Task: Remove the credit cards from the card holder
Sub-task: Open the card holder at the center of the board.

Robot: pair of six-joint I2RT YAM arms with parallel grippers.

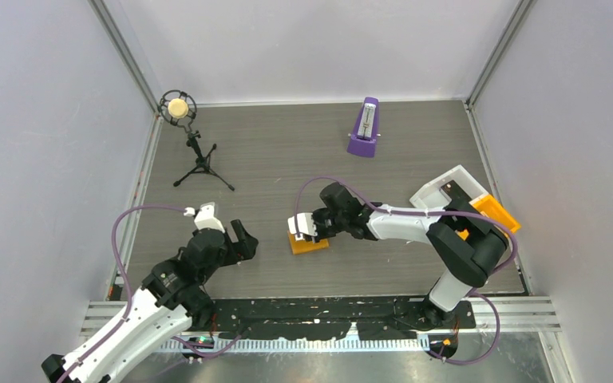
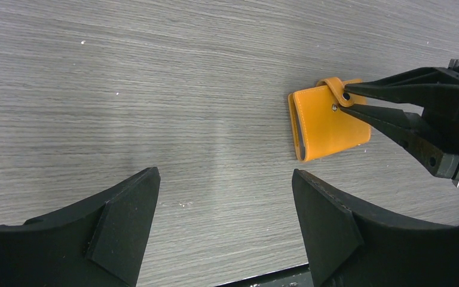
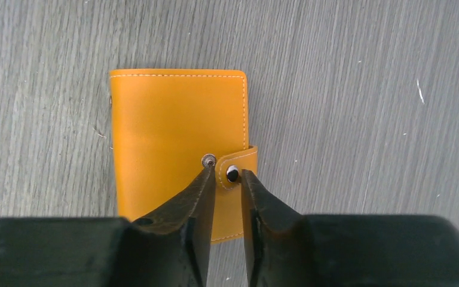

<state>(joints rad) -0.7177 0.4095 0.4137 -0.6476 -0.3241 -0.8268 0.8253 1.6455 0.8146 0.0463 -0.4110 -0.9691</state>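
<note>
**Closing on the snap strap of an orange card holder**

Working from afar, I have the right tool [image 3: 227, 173] low over the card holder [image 3: 167, 125], which lies flat and folded on the bench [image 3: 364, 89] between the two arms. Its jaws are narrowed to a slim gap around the end of the snap strap [image 3: 246, 158]; whether they pinch it I cannot tell. The left tool [image 2: 225, 174] hangs near, spread wide and empty. No credit cards show; I judge them tucked inside. The holder looks light and soft-skinned, so it may slide or lift under a pull. I would take the strap tip to open it and pin the cover with the other tool. Thin, slick cards call for an edge grip.
</note>
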